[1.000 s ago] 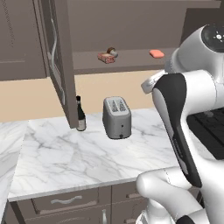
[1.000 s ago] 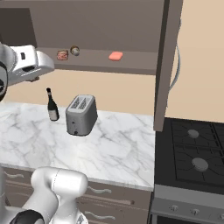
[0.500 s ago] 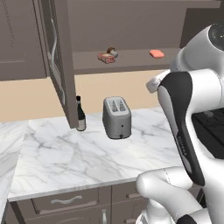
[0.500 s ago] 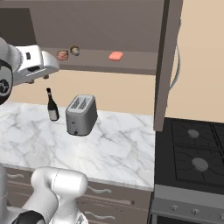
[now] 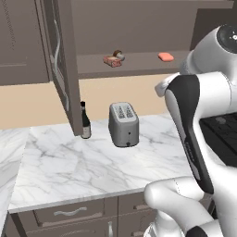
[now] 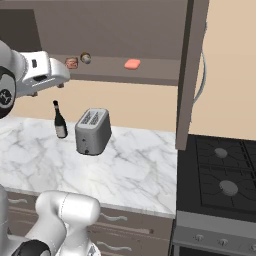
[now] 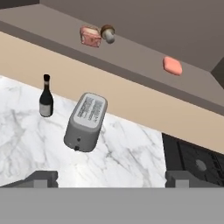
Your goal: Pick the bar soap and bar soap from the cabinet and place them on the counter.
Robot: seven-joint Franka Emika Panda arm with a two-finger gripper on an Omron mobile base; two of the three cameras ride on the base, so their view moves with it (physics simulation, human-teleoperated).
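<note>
The pincer is hanging spread and empty, facing the open cabinet. One bar soap is lying alone on the shelf, while another, seemingly wrapped, is resting beside a mushroom, neither yet on the worktop.

A rendered home kitchen: white marble counter carrying a toaster and a dark bottle, dark wall cabinet above, black stove alongside
</note>
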